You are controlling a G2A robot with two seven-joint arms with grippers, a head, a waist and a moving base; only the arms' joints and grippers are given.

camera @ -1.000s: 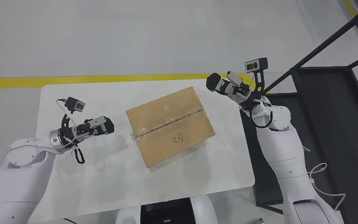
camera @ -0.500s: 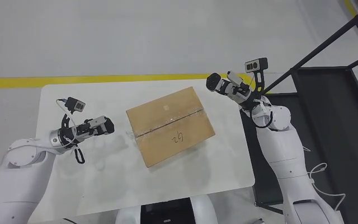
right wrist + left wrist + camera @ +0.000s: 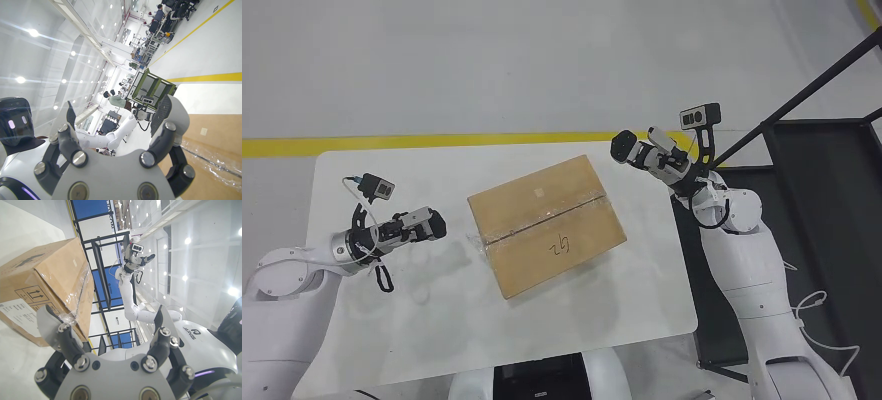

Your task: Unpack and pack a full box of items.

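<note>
A closed brown cardboard box (image 3: 545, 224), sealed along its top seam with clear tape, sits at the middle of the white table (image 3: 422, 320). My left gripper (image 3: 434, 222) hangs open to the box's left, a short gap from its side, with nothing between its fingers. In the left wrist view the box (image 3: 45, 279) stands just beyond the left gripper (image 3: 103, 315). My right gripper (image 3: 624, 146) is held open above the table's far right corner, past the box's far right corner. The right wrist view has the taped box top (image 3: 211, 144) beside the open right gripper (image 3: 117, 107).
A dark metal rack (image 3: 832, 200) stands just off the table's right edge, with a slanted black bar above it. A yellow floor line (image 3: 442, 145) runs behind the table. Bare table surface lies in front of the box and to its left.
</note>
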